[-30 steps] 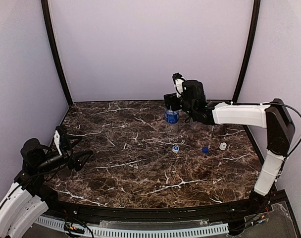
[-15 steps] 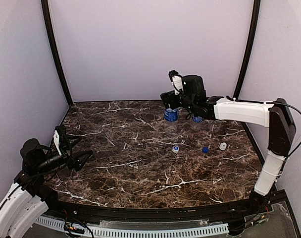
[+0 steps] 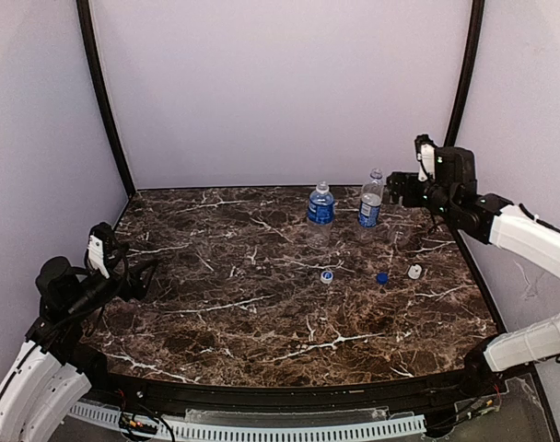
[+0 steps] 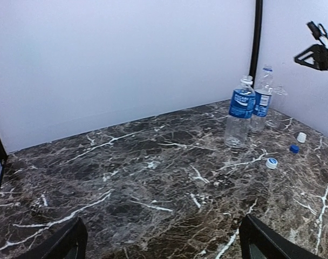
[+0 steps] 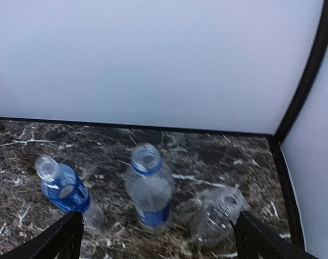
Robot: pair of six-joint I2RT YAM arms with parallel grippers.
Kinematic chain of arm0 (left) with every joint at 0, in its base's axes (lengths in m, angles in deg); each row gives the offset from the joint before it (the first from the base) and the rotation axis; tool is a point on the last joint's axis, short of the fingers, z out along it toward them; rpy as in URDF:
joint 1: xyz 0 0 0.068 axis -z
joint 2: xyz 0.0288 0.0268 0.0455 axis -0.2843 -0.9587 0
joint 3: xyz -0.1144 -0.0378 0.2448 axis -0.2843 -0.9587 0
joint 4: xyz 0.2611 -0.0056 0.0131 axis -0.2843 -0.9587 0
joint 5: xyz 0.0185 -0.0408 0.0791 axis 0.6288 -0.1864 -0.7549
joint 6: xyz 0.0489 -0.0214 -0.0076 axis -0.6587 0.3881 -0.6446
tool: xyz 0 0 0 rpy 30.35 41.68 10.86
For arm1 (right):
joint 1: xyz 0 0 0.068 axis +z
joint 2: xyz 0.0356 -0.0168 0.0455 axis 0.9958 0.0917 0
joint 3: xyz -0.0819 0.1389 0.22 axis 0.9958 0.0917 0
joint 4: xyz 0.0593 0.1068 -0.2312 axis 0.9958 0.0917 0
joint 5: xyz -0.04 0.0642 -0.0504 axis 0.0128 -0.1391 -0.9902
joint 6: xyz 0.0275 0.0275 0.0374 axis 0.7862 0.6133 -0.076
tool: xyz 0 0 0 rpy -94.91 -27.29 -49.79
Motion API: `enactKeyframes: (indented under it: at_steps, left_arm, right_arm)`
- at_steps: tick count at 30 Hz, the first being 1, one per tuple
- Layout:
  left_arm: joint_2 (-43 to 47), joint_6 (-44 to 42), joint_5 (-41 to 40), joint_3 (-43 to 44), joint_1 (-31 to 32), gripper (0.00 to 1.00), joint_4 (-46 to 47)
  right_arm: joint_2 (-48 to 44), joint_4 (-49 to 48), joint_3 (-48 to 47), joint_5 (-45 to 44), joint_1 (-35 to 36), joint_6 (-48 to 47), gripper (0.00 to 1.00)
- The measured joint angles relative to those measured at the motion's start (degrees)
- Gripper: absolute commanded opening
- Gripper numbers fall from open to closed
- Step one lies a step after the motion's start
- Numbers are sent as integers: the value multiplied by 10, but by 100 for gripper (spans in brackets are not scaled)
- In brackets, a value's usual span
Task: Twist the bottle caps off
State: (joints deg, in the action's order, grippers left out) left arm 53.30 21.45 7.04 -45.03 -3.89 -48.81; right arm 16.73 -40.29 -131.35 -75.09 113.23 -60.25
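Three clear bottles stand uncapped at the back right: one with a blue-red-white label (image 3: 320, 206) (image 5: 62, 190), one with a blue label (image 3: 370, 202) (image 5: 149, 190), and a plain one (image 5: 220, 213) (image 4: 277, 102). On the table in front of them lie three caps: a pale one (image 3: 327, 275), a blue one (image 3: 382, 277) and a white one (image 3: 414, 272). My right gripper (image 3: 400, 189) (image 5: 158, 237) hovers open to the right of the bottles and above them, holding nothing. At the near left, well above bare marble, my left gripper (image 3: 137, 276) (image 4: 161, 240) is open and holds nothing either.
The dark marble table (image 3: 243, 304) is enclosed by pale walls at the back and sides, with black corner posts (image 3: 458, 92). The bottles stand close to the back wall and the right corner.
My right arm has pulled back to the right, away from the bottles it was over. Both labelled bottles now stand uncovered. The left gripper has moved a little to the left and turned somewhat.
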Motion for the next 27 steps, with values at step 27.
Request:
enactKeyframes:
  at_steps: [27]
  left_arm:
    - [-22, -28, -31, 0, -246, 99, -37]
  right_arm:
    - [-375, 94, 412, -87, -140, 197, 96]
